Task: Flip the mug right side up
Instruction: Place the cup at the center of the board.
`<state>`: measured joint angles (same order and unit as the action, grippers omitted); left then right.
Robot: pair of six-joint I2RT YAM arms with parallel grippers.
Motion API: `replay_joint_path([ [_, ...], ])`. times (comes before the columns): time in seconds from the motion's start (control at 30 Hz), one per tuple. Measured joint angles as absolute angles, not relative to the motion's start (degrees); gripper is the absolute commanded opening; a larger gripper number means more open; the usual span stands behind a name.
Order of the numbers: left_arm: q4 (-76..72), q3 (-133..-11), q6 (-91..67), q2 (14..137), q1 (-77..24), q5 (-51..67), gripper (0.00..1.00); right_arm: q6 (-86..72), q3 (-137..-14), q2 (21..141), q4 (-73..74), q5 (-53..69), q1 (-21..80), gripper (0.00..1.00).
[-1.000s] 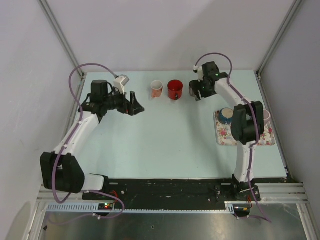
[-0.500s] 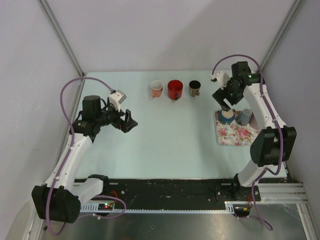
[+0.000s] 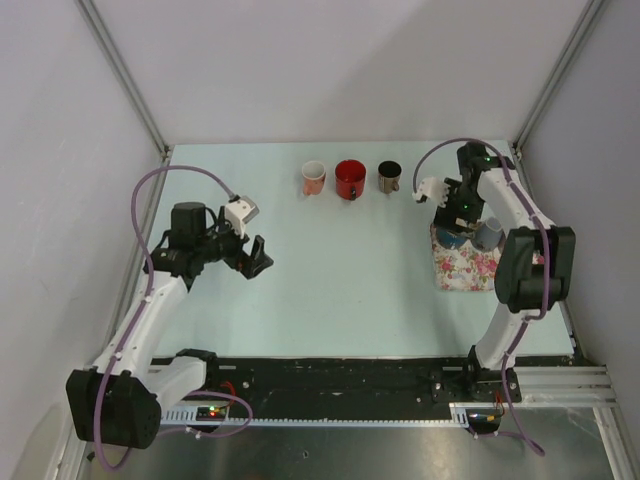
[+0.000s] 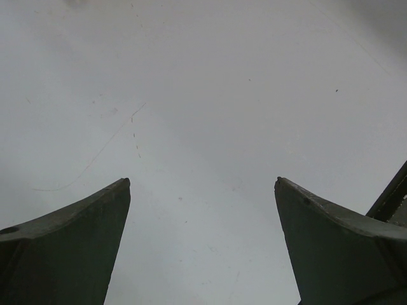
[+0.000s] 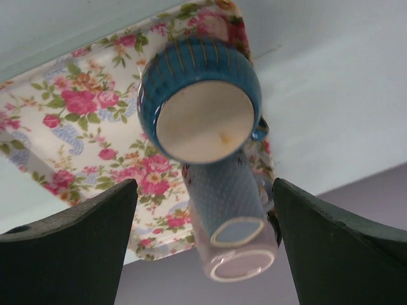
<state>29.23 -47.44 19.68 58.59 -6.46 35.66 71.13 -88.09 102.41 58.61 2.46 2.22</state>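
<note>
Blue mug point(image 5: 200, 95), grey mug point(image 5: 226, 190): two upside down on one tray point(image 5: 76, 108)

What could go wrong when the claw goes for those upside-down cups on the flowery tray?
The right claw hangs open over the blue mug. The pale mug stands close beside it, so the claw might knock that one over. The blue mug's rounded side could also slip as the claw turns it, and it might drop onto the tray.

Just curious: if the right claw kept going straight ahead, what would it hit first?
Probably the upside-down blue mug on the floral tray, centred ahead of the open right gripper, though depth is unclear.
</note>
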Motion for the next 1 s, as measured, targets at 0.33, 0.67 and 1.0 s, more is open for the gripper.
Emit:
replay_joint_path([
  [0.33,29.41,-45.82,21.8,60.58,-6.39,34.11,0.98,79.2,-91.0,112.77,58.89,3.81,2.52,0.94],
  [0.67,29.34,-45.74,23.0,60.97,-6.15,33.08,0.98,83.81,-91.66,114.65,59.94,3.95,2.5,0.84],
  [1.0,29.36,-45.63,23.0,61.41,-5.67,33.1,0.98,83.59,-91.64,114.65,59.79,3.73,2.85,0.72],
])
